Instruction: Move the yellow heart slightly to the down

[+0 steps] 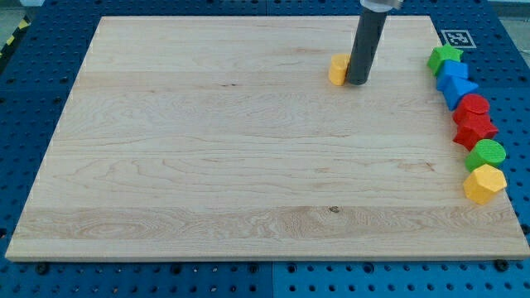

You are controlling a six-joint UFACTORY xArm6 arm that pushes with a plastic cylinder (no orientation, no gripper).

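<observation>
The yellow heart lies near the view's top, right of the middle of the wooden board. The dark rod partly hides its right side. My tip rests on the board right against the heart's right side, touching or nearly touching it.
A column of blocks runs down the board's right edge: a green star, a blue block, a second blue block, a red cylinder, a red star, a green cylinder and a yellow hexagon.
</observation>
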